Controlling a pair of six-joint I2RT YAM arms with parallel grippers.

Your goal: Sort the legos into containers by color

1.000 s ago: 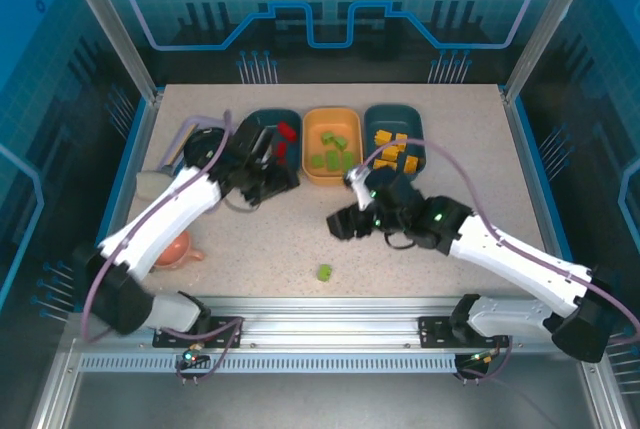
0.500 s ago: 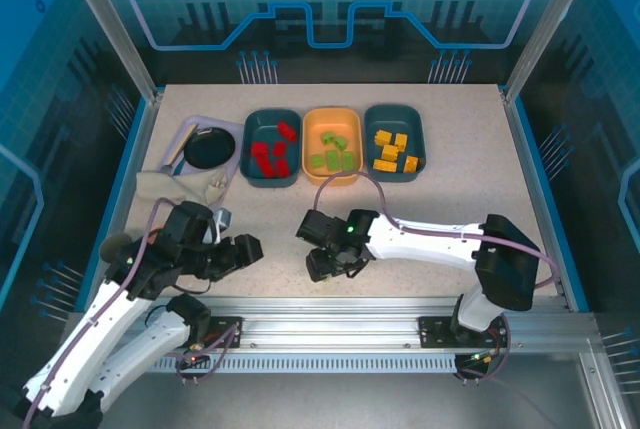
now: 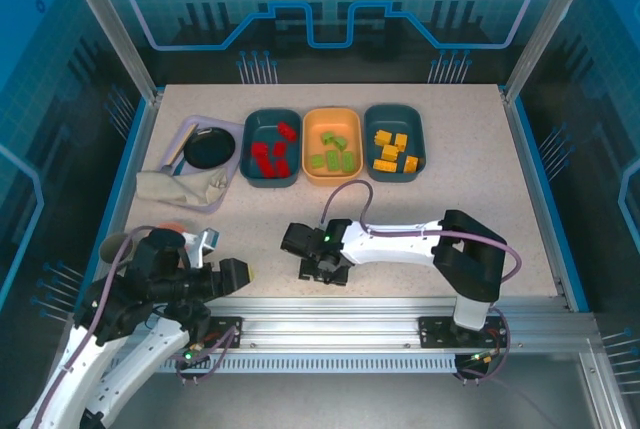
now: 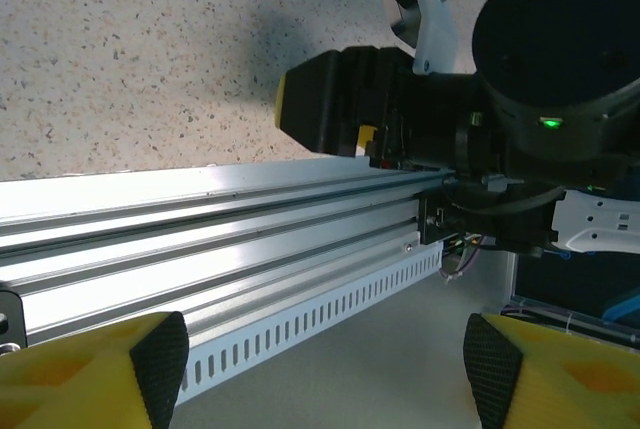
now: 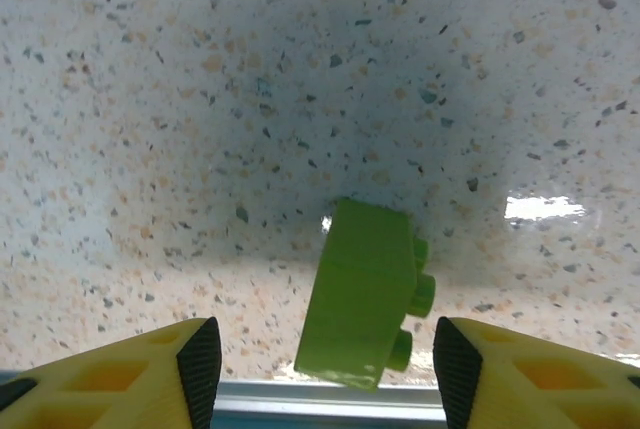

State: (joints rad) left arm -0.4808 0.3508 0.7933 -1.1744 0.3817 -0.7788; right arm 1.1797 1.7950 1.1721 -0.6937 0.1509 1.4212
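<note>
Lt-green lego (image 5: 362,294), studs sideways, prob. tipped; betw. spread right fingers (image 5: 110,374)

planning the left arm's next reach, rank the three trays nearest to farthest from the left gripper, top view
1. teal tray with red bricks, left end of the row
2. orange tray, middle
3. teal tray with yellow bricks, right end

Speckled beige tabletop (image 3: 480,209), blue circuit-pattern wall panels (image 3: 330,9) behind and at both sides, slanted aluminium frame posts (image 3: 108,24), bright slotted aluminium rail (image 3: 380,311) along the near edge
</note>
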